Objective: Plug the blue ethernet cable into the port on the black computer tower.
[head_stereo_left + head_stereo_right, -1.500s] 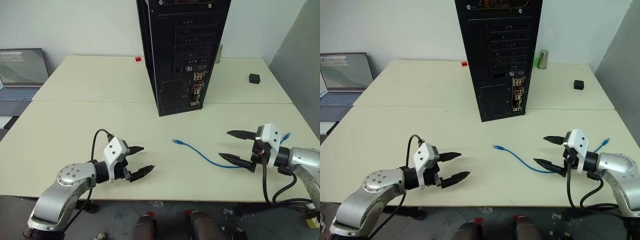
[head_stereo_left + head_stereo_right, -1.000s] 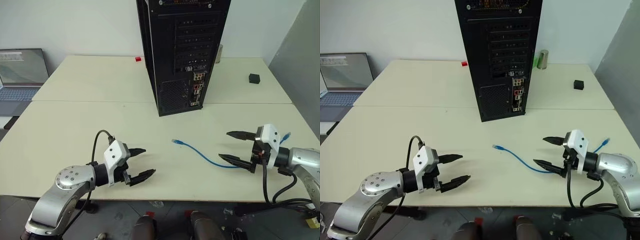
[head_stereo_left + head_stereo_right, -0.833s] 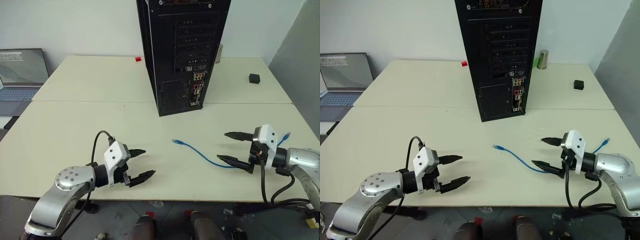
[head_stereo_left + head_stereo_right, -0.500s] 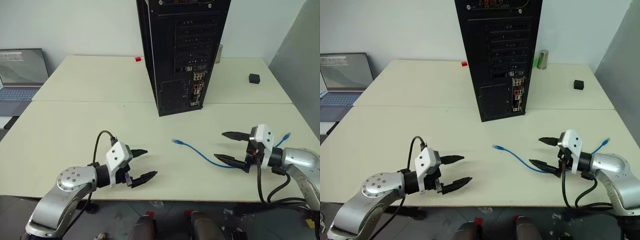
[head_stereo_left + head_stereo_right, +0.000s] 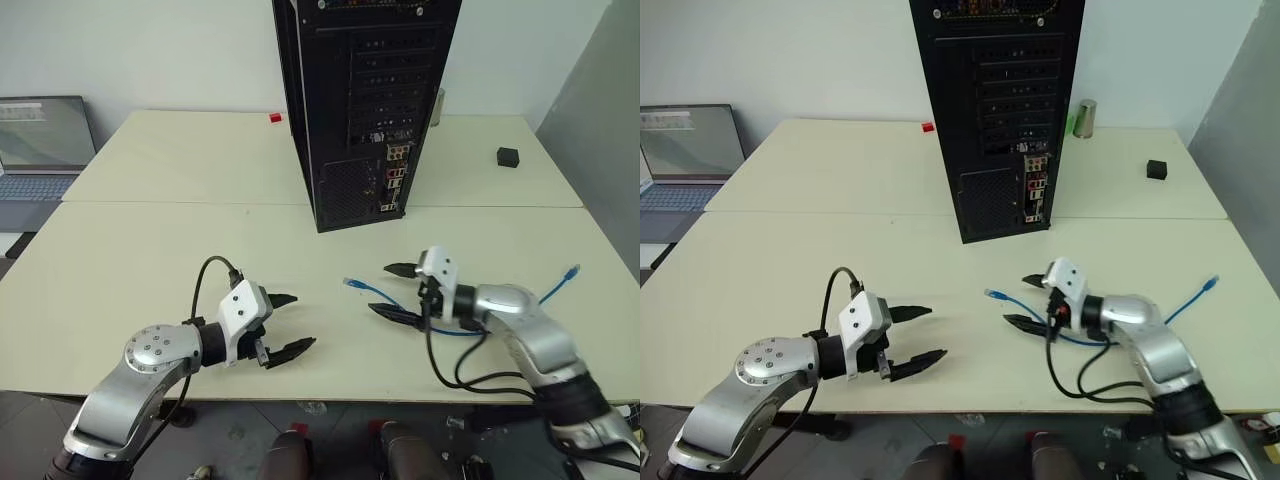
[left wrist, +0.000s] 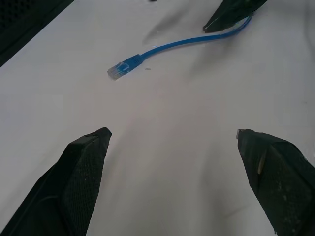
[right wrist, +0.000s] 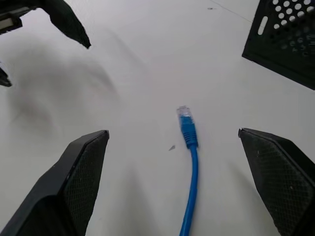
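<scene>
Here we are at the reach-and-grasp step: our right gripper (image 5: pixel 393 291) hangs with its fingers spread wide over the blue ethernet cable (image 5: pixel 400 309), holding nothing, and the cable's near plug (image 7: pixel 184 114) lies on the table (image 5: pixel 150 260) between those fingers, well short of the black computer tower (image 5: pixel 360 100) at the far centre. Our left gripper (image 5: pixel 284 326) is likewise spread and empty. Next we judge we must close on the cord just behind the plug. We can read no brands or writing.

Two silver metal arms with round bolted joints, white wrist housings, looping black cables, and textured black tapered fingers (image 6: pixel 83 162) on each gripper.
</scene>
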Available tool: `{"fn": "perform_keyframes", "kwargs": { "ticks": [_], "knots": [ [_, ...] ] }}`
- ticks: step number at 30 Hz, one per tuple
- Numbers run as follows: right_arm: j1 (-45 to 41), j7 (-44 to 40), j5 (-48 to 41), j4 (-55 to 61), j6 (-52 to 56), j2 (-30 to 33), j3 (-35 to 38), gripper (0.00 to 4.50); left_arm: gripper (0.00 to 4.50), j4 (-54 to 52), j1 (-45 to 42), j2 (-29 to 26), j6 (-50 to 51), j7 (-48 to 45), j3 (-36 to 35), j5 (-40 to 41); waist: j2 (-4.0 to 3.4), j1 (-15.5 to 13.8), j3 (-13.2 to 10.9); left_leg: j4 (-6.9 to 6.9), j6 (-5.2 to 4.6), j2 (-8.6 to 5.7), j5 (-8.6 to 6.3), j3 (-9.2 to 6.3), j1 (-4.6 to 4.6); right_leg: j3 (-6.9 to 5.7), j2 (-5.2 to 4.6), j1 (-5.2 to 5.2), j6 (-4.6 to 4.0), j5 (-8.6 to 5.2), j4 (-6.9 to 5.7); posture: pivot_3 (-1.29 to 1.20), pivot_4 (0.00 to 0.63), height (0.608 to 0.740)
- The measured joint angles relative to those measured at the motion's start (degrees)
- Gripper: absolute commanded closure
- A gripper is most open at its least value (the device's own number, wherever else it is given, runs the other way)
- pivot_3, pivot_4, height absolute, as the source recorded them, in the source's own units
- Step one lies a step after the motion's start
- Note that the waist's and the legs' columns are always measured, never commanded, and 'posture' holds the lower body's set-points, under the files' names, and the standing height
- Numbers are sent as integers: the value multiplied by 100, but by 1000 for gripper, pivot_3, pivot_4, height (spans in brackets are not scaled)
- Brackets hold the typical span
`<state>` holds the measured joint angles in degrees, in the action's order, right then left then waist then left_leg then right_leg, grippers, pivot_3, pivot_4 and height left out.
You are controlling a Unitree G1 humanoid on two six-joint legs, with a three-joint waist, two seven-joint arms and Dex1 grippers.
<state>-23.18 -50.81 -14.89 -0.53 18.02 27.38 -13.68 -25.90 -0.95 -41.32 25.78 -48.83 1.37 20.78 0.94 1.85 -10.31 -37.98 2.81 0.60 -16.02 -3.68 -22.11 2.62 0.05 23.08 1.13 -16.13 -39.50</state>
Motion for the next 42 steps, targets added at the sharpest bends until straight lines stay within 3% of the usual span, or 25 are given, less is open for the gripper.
{"fn": "perform_keyframes", "kwargs": {
  "ticks": [9,12,28,42],
  "knots": [
    [-567,8,668,-1636,-858,-543,-203,4,124,101,33,120,-4,321,1,-201,0,1,0,0,0,1,0,-7,0,0,-5,3,-2,0,-6,0,150,740],
    [-629,-40,814,-1870,-1185,-567,-225,486,0,101,48,125,-4,330,1,-213,0,2,0,0,0,1,0,-7,1,1,-5,3,-2,0,-7,0,150,740],
    [-608,-234,992,-1756,-1477,-478,-224,4392,0,132,13,142,-13,335,0,-289,0,2,1,0,0,0,0,-14,9,4,-5,1,-2,0,-18,0,150,740],
    [-167,-661,950,592,-244,-2,-629,4446,0,668,-621,404,-309,95,529,-468,0,-3,1,-1,0,-2,0,-34,5,-4,-5,1,-3,-1,-17,0,150,740]
  ]
}}
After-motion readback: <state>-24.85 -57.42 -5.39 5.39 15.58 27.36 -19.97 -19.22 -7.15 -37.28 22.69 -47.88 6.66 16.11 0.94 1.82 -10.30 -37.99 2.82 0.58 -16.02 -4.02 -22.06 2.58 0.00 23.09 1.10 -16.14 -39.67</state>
